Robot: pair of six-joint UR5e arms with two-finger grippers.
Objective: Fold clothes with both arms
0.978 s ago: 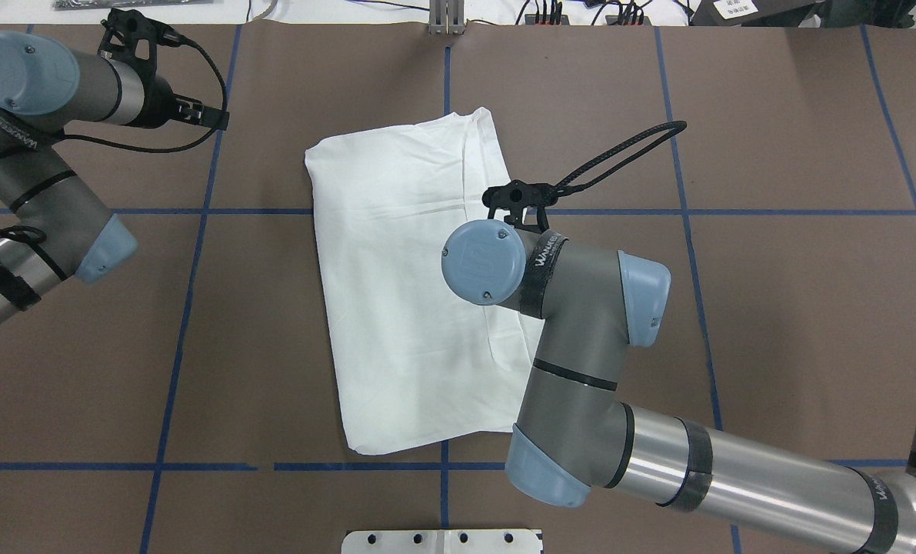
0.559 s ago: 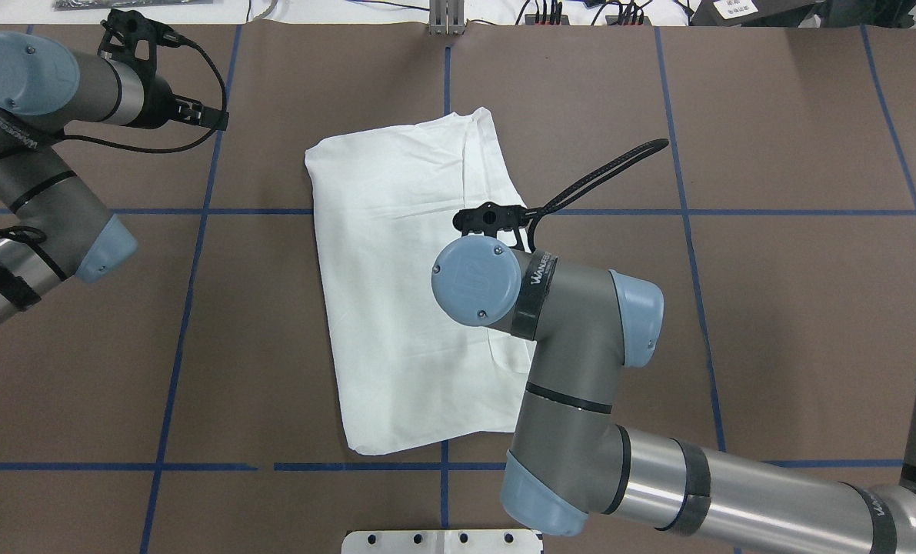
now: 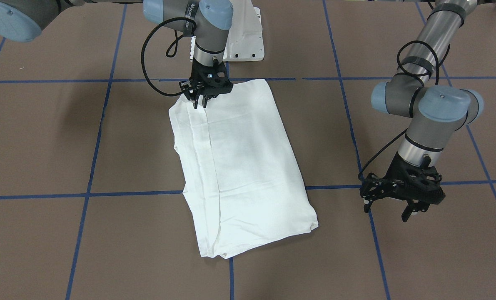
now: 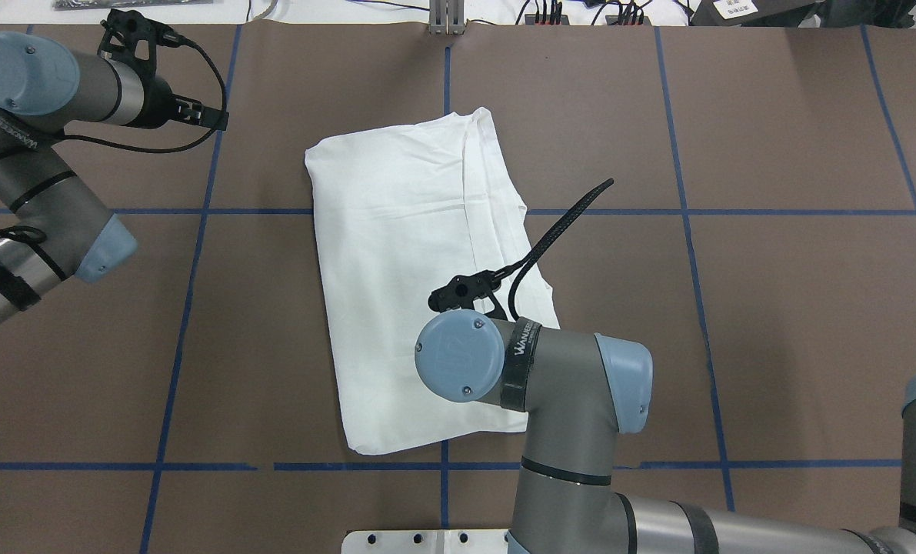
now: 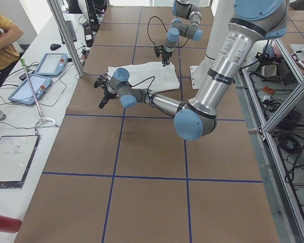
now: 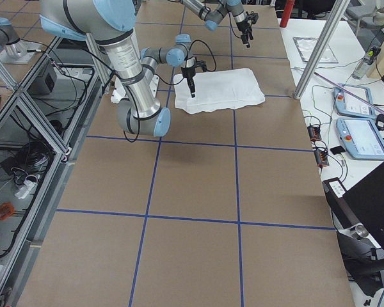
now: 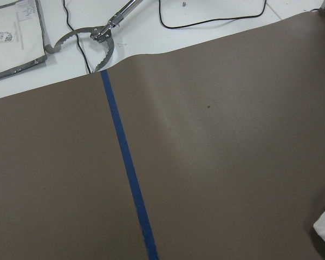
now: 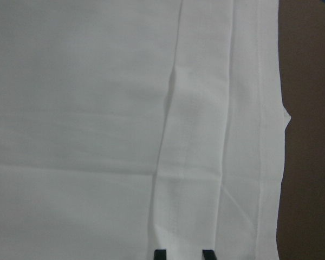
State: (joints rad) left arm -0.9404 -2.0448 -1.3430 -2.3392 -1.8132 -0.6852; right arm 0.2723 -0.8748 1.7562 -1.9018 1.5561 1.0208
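- t-shirt [image 3: 243, 166] lies folded into a long white rectangle mid table [image 3: 43, 137], across a blue tape line [image 3: 127, 193].
- right gripper [image 3: 200, 103] sits at its robot-side corner, fingers a little apart, cloth flat between them.
- left gripper [image 3: 386, 211] spread wide, empty, over bare table well apart from the t-shirt.
- right arm [image 4: 573, 385] and black cable [image 4: 557, 231] cover that corner from overhead.
- white base plate [image 3: 248, 37] near that end.

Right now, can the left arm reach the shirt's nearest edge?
Probably yes: the left end effector hangs over the table beside the shirt, nothing lies between them, and the right end effector is at the opposite side.
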